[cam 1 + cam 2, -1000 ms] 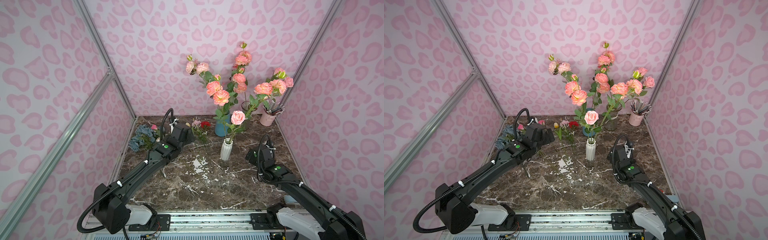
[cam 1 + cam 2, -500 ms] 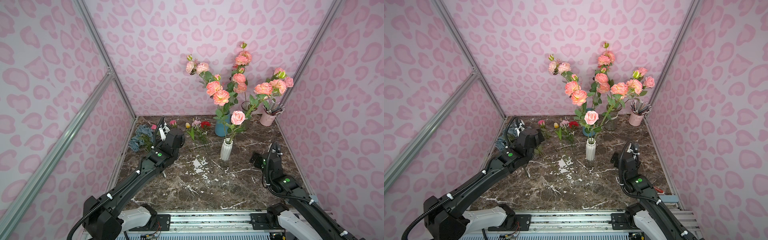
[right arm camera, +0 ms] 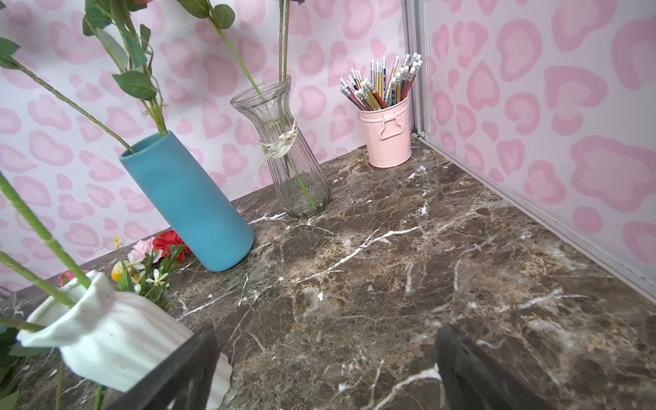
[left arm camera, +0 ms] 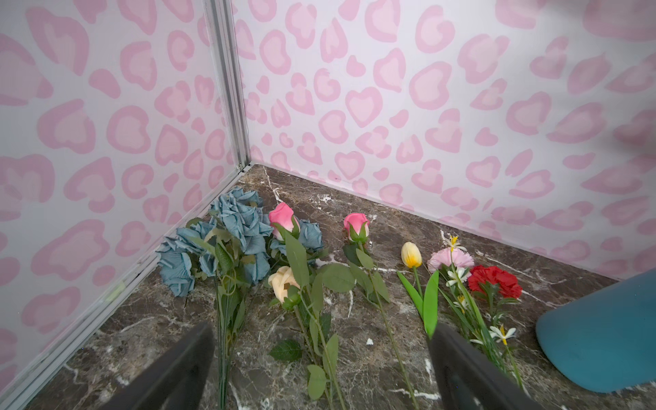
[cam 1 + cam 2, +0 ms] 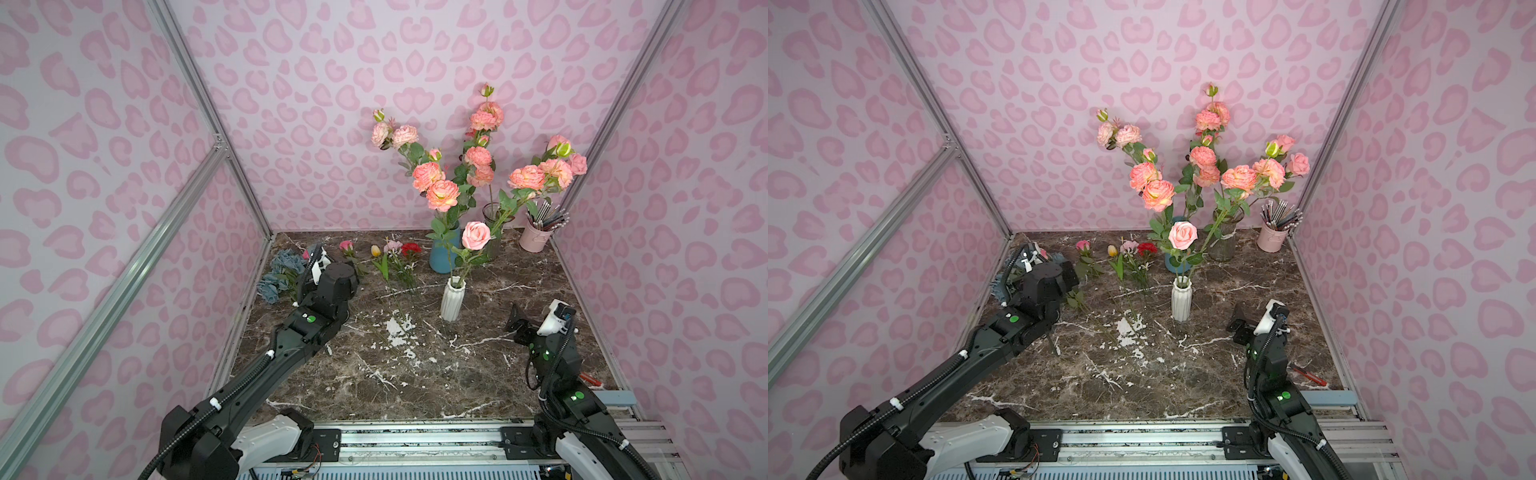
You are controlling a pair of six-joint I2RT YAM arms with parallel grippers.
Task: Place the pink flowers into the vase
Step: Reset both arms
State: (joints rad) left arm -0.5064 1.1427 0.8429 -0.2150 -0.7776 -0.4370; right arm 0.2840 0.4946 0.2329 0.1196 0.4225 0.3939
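Bimanual cell with a marble table (image 5: pixel 415 386) and pink-patterned walls, seen in both top views and 2 wrist views.

The pink flowers stand in 2 groups. Upright: 1 pink rose (image 5: pixel 476 235) in the white ribbed vase (image 5: pixel 452 299) near the table's centre. Behind it, salmon-pink sprays (image 5: pixel 442 194) rise from the blue vase (image 3: pixel 184 198) and from the glass vase (image 3: pixel 273 120). Lying flat at the back left are 2 pink rosebuds (image 4: pixel 282 216) (image 4: pixel 356 223), heads toward the rear wall. The first overlaps the dusty-blue hydrangea bunch (image 4: pixel 234 216) in the corner. Beside them lie a cream rose (image 4: pixel 284 280), a yellow tulip (image 4: pixel 411 255), a pale pink carnation (image 4: pixel 450 260) and a red carnation (image 4: pixel 495 282).

The left gripper (image 4: pixel 321 328) reaches over the stems of this row, jaws spread wide and grasping nothing. The stems of the cream rose and of 1 rosebud lie on the table, well below its fingers (image 4: pixel 177 365). The fingers do not touch the table.

The right gripper (image 5: pixel 517 322) hangs over bare marble to the right of the white ribbed vase, apart from it, jaws likewise released and empty. A pink pencil bucket (image 3: pixel 387 138) stands in the rear right corner.
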